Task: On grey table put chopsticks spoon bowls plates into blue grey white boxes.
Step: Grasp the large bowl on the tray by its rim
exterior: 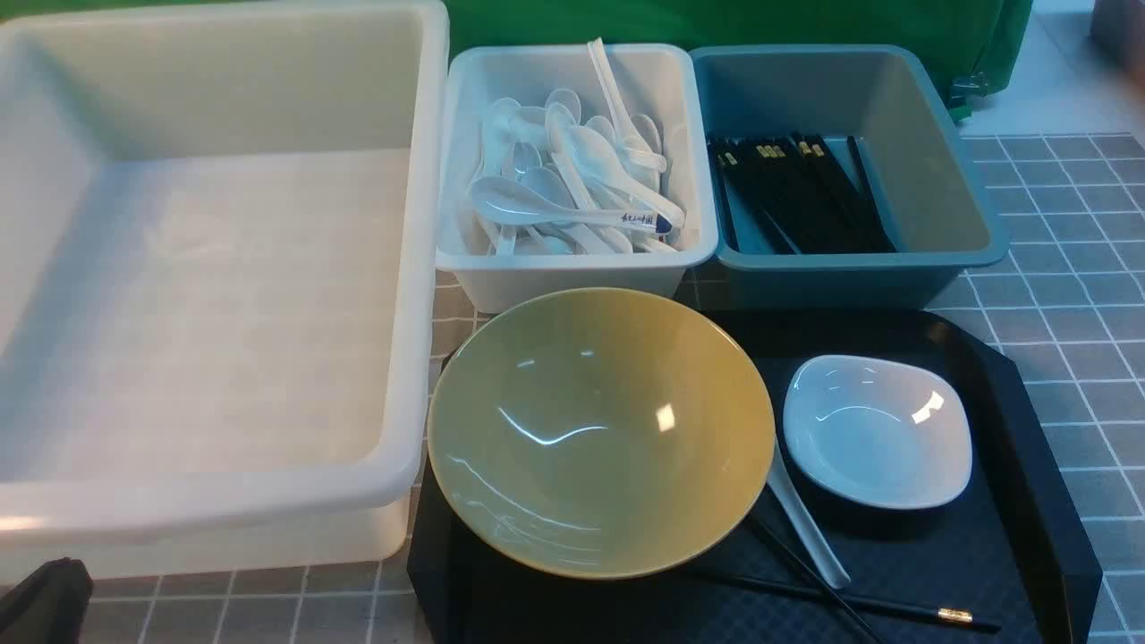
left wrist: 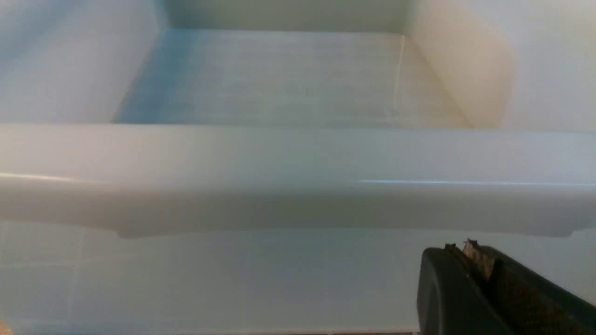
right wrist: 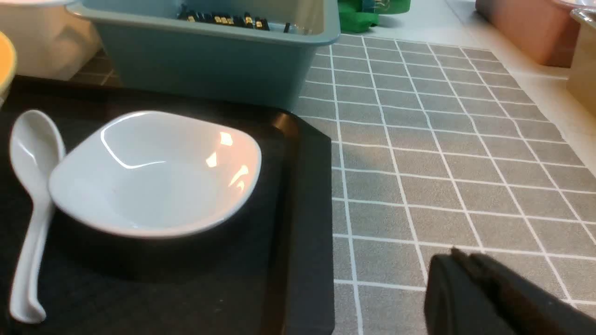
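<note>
On a black tray [exterior: 1029,465] sit a yellow bowl [exterior: 599,429] and a small white plate [exterior: 877,429]. A white spoon [exterior: 805,528] and black chopsticks [exterior: 859,604] lie between and in front of them. To the left stands a large empty white box [exterior: 420,268], and behind stand a smaller pale box [exterior: 572,273] of spoons and a blue box [exterior: 948,179] of chopsticks. My left gripper [left wrist: 461,249] is shut and empty, low before the white box's near rim [left wrist: 298,177]. My right gripper [right wrist: 458,256] is shut and empty over the grey table, beside the tray [right wrist: 302,209] and plate [right wrist: 153,172].
The grey tiled table [exterior: 1073,268] stretches to the right of the tray and blue box. A green cloth [exterior: 716,22] hangs behind the boxes. A pinkish bin [right wrist: 526,32] stands beyond the table's far right edge.
</note>
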Tool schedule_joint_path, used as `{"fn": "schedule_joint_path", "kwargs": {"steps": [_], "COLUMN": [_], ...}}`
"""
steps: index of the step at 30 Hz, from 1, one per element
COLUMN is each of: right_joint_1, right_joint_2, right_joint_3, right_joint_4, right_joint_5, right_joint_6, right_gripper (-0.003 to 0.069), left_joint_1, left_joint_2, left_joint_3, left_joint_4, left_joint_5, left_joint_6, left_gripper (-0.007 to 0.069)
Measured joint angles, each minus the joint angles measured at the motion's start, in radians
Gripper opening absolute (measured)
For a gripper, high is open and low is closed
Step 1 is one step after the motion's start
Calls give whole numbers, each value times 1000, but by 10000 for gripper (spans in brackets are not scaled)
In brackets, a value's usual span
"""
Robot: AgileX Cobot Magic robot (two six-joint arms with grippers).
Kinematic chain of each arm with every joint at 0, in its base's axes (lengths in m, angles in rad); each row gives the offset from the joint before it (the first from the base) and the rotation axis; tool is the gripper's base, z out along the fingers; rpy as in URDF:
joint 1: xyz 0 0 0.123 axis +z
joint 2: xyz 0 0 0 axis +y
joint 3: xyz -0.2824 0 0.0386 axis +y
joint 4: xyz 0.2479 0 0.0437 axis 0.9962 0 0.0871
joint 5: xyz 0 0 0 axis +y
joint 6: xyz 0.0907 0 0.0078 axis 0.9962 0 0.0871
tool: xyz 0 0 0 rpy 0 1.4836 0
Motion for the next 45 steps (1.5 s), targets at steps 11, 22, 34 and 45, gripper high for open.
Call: {"fn": "schedule_joint_path", "kwargs": {"steps": [11,22,34,45], "right_joint_1": [0,0,0,0], "right_joint_2": [0,0,0,0], "right_joint_3": [0,0,0,0], "right_joint_4": [0,0,0,1], "right_joint_5": [0,0,-60,-621], "right_joint_6": [0,1,1,99], "right_gripper": [67,78,87,101], "left_joint_1": [0,0,0,0], "left_joint_2": [0,0,0,0], "left_joint_3": [0,0,1,2], "left_joint_4": [0,17,74,74], "left_joint_5": [0,-2,-28,-726], "left_joint_6": [0,8,37,36], "left_gripper": [-8,-8,-8,-8]}}
